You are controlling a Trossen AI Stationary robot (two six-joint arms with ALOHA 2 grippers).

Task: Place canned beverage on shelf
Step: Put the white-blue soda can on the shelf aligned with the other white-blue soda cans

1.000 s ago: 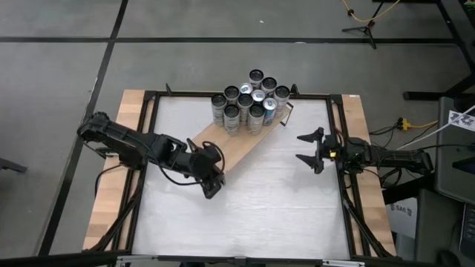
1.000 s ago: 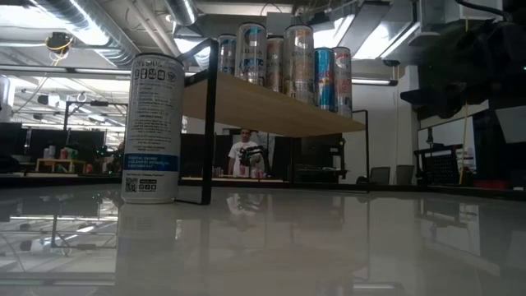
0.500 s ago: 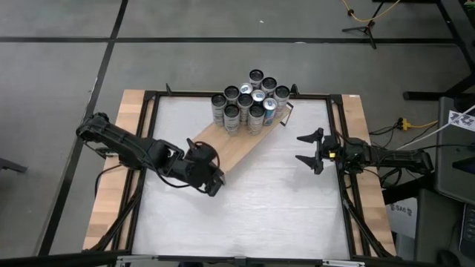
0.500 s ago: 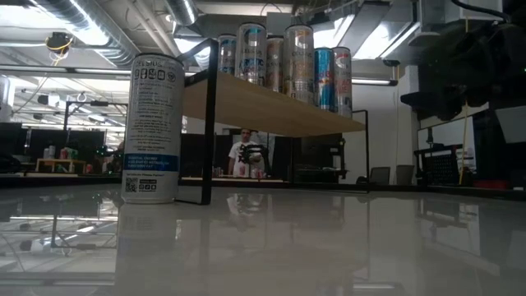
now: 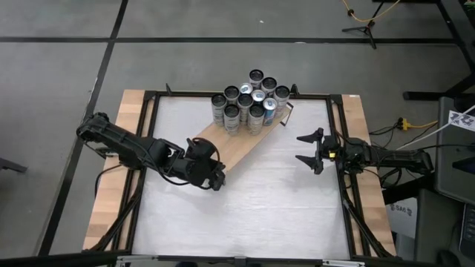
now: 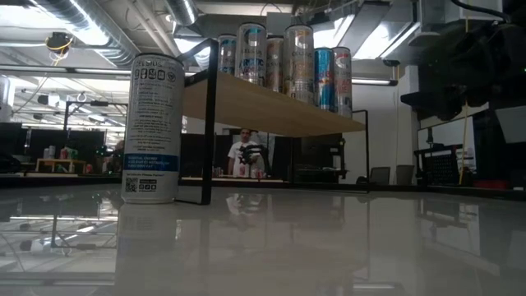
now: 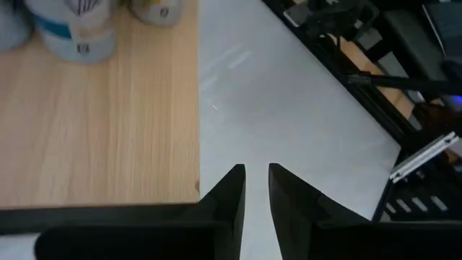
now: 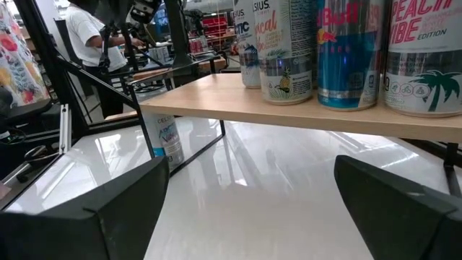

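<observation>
Eleven tall aluminium beverage cans (image 5: 247,99) stand clustered on one long light-brown wooden shelf board (image 5: 230,145). One more slim white can (image 6: 153,128) stands on the white tabletop (image 5: 252,200).

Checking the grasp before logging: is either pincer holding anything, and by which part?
Nothing is held. The left pincer is nearly closed on air beside the shelf; the right pincer stands open, empty.

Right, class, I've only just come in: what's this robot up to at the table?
It is stocking cans on a wooden shelf. A cluster of cans already stands at the shelf's far end. One can stands on the white table beside the shelf's black frame. The left gripper, nearly shut and holding nothing, hangs over the shelf's near end. The right gripper waits wide open at the table's right side, facing the shelf.
</observation>
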